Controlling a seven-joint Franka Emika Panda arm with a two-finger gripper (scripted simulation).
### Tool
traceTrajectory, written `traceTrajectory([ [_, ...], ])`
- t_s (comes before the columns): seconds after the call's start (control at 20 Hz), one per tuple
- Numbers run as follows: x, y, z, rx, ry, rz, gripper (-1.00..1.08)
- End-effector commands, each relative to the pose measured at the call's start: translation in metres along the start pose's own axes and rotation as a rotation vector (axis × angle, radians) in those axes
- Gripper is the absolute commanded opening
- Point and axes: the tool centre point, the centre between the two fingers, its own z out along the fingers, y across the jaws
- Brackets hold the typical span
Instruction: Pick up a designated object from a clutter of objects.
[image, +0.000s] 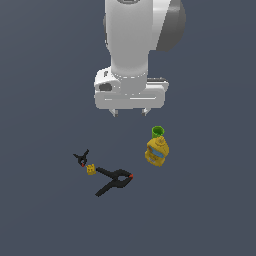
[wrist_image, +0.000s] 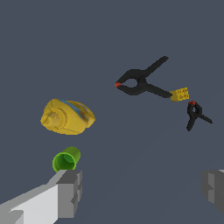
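Small clamp (image: 81, 159) lying farthest toward exterior view's left on counter (image: 45, 210), red tip just beside yellow block (image: 91, 170). Block touching handle end of large clamp (image: 115, 180). Yellow bottle (image: 157, 151) standing well apart toward exterior view's right, green cup (image: 157, 132) just behind it. Hand (image: 130, 113) hovering above clutter, fingers (wrist_image: 70, 192) spread wide, gripping nothing.

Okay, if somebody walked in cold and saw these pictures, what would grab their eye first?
Probably the big white robot arm hanging over the dark floor, its open gripper holding nothing. Next, the bright colours: a yellow bottle standing upright with a green cup right beside it. Toward the exterior view's left lie a large black clamp, a tiny yellow block at its handle, and a much smaller black clamp.
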Motion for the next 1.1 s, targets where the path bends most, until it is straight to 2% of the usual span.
traceTrajectory([
  [0.0, 0.0, 0.0, 0.0, 0.0, 0.0, 0.0, 1.0],
  [0.45, -0.004, 0.0, 0.013, 0.017, -0.031, -0.01, 1.0],
  [0.75, -0.002, 0.002, 0.015, 0.016, -0.029, -0.014, 1.0],
  [1.05, 0.007, 0.018, 0.029, 0.019, -0.023, -0.038, 1.0],
])
